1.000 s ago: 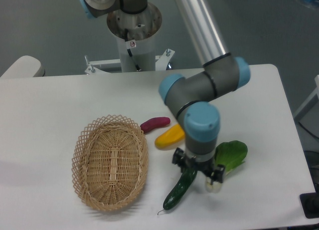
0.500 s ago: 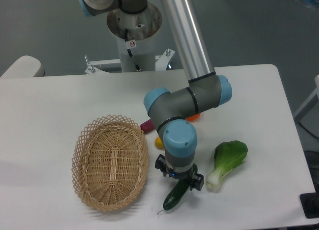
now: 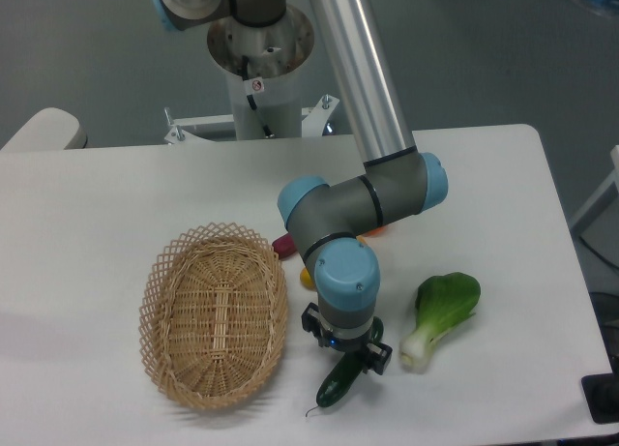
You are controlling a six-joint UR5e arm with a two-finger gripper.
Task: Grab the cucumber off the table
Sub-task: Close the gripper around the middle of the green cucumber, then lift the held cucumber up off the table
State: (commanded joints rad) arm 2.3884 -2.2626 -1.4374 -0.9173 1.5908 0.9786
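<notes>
The dark green cucumber (image 3: pixel 340 379) lies on the white table (image 3: pixel 97 194) near the front edge, its thin stem tail pointing front-left. My gripper (image 3: pixel 346 352) hangs straight down over the cucumber's upper half, a finger on each side of it. The wrist hides the fingertips, so I cannot tell whether they touch the cucumber. The cucumber rests on the table.
A woven wicker basket (image 3: pixel 214 313) stands left of the cucumber. A bok choy (image 3: pixel 442 315) lies to its right. A yellow fruit (image 3: pixel 307 275) and a purple-red vegetable (image 3: pixel 282 244) lie behind, mostly hidden by my arm. The table's front edge is close.
My arm moved a little left from between the cucumber and the bok choy and sank over the cucumber, then barely moved. The cucumber has not moved.
</notes>
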